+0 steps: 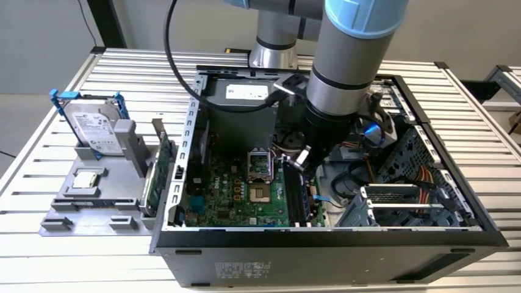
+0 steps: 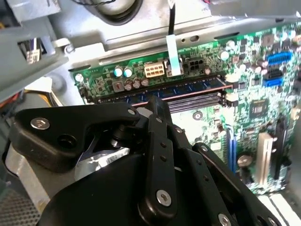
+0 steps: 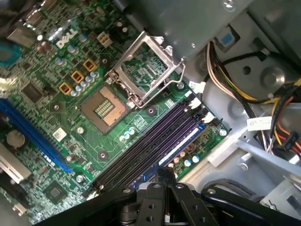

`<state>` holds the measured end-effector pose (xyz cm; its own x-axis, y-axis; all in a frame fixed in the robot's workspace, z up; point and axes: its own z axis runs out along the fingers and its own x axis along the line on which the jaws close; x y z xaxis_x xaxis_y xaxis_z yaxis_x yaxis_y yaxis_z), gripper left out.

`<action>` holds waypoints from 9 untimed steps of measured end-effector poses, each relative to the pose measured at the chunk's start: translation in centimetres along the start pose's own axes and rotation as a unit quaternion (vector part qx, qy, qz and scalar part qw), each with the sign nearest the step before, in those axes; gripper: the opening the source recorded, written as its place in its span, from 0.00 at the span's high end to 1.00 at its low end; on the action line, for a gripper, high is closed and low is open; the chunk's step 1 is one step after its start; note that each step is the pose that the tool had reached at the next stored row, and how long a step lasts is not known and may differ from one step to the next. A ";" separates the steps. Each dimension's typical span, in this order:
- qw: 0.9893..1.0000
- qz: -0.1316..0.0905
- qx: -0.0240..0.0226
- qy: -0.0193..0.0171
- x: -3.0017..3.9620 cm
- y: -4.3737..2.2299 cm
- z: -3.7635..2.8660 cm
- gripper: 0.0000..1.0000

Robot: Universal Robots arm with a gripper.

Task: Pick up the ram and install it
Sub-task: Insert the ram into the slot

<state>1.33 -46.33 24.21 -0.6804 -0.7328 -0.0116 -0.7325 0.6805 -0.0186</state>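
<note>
The ram (image 1: 299, 198) is a long blue stick standing in the memory slot nearest the drive cage, inside the open computer case (image 1: 326, 241). In both wrist views it runs along the outermost slot (image 2: 193, 88) (image 3: 181, 143), beside empty dark slots. My gripper (image 1: 301, 160) reaches down into the case from the arm above. Its black fingers (image 2: 157, 106) are shut together, and their tips (image 3: 162, 173) sit right over the ram's top edge near its middle. I cannot tell whether they touch it.
The processor socket (image 3: 146, 70) beside the slots stands with its metal frame raised. Cable bundles (image 3: 225, 80) and the drive cage (image 1: 407, 201) crowd the side by the ram. On a grey fixture at the exterior view's left stand a hard drive (image 1: 94, 125) and a green card (image 1: 160, 168).
</note>
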 end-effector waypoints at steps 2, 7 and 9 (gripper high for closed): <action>1.000 -0.017 0.000 0.000 0.00 0.00 0.00 1.00; 0.998 -0.057 -0.001 -0.001 0.00 0.00 0.00 1.00; 0.997 -0.072 -0.001 -0.001 0.00 0.00 0.00 1.00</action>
<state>1.33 -46.33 24.21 -0.5675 -0.8233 -0.0116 -0.8231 0.5677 -0.0185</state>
